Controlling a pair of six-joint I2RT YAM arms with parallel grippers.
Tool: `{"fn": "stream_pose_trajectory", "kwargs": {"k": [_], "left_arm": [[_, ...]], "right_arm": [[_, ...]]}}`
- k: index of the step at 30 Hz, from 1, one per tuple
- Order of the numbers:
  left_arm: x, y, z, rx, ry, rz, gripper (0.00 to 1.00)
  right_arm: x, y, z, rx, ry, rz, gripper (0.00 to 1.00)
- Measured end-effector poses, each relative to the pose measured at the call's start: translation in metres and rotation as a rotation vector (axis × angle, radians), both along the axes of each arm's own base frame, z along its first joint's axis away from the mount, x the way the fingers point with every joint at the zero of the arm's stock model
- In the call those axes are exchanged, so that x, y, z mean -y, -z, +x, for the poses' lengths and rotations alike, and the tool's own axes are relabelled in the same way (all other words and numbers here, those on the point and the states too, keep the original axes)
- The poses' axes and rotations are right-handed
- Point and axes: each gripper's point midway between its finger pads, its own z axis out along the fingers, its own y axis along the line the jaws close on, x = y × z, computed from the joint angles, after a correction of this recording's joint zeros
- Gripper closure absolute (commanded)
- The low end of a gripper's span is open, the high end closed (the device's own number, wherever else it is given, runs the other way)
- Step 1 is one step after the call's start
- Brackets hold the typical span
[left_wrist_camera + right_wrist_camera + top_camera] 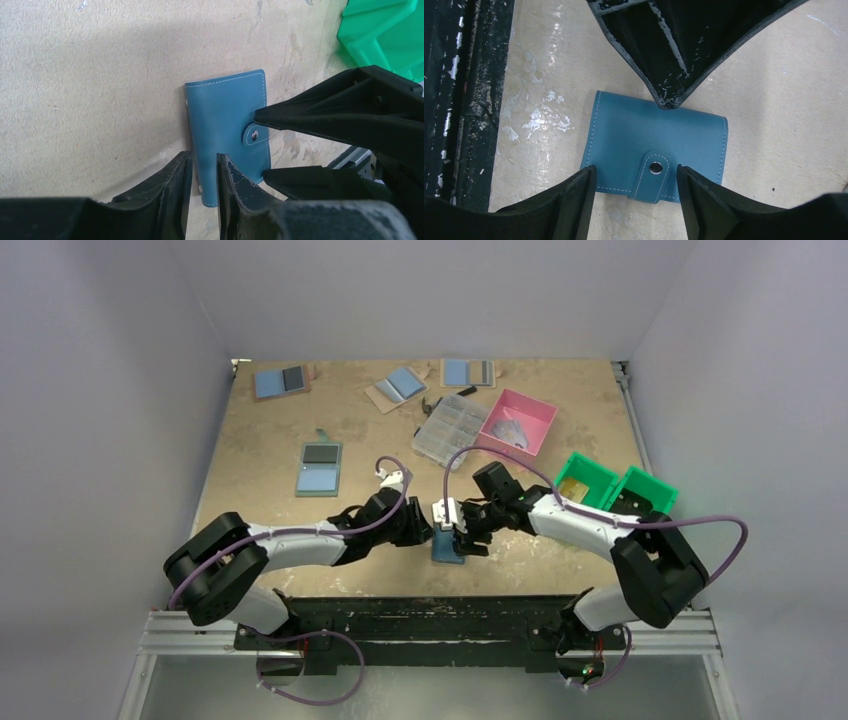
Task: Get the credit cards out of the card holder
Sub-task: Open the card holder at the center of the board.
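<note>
Table (pixel 260 440): beige top, with spare holders, a clear parts box (pixel 450 425), a pink tray (pixel 520 422) and green bins (pixel 615 485) along the far and right side, all well apart from the work area. Both arms reach inward and meet near the table's near edge at centre. Holder (pixel 634 135): lies flat on the table between the two pincers, closed, blue outer face up, white stitching round the edge. Cards: none visible, presumably inside. Left pincer (pixel 204 155): jaws parted only by a narrow gap, tips down at the holder's spine edge opposite the tab. It looks to be pinning that edge, not gripping it, though actual contact is hard to confirm. Right pincer (pixel 635 169): released, jaws wide, one finger either side of the tab (pixel 651 182), neither touching it. Tab is folded over the open edge and fastened by the snap (pixel 655 168). Judgement: step in hand is unfastening the holder, so the task is at an early stage with no card out yet. Next move calls for the right jaws to pinch the tab below the snap and peel it up and away while the left holds the spine down. Risk: the whole holder lifts or slides instead of the snap popping.
</note>
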Motion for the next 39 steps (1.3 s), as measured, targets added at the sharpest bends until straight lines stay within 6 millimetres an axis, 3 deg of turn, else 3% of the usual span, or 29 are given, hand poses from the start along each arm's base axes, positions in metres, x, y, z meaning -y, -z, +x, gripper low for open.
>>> {"fn": "stream_pose_trajectory", "kwargs": {"k": [14,22,27,30,35,39], "left_arm": [[0.003,0.002,-0.006,-0.009,0.018,-0.044,0.65],[0.006,0.012,-0.009,-0.035,0.033,-0.041,0.6],[0.005,0.02,-0.01,-0.048,0.031,-0.029,0.6],[0.007,0.021,-0.008,-0.048,0.033,-0.036,0.6],[0.01,0.022,-0.008,-0.049,0.045,-0.053,0.61],[0.012,0.021,-0.007,-0.048,0.043,-0.065,0.66]], "right_arm": [[-0.004,0.007,0.007,-0.044,0.053,-0.025,0.44],[-0.006,0.007,0.014,-0.042,0.068,-0.032,0.63],[-0.007,0.008,0.018,-0.041,0.084,-0.041,0.52],[-0.007,0.008,0.021,-0.031,0.099,-0.044,0.53],[-0.009,0.009,0.019,-0.028,0.097,-0.054,0.67],[-0.011,0.009,0.017,-0.016,0.084,-0.062,0.86]]}}
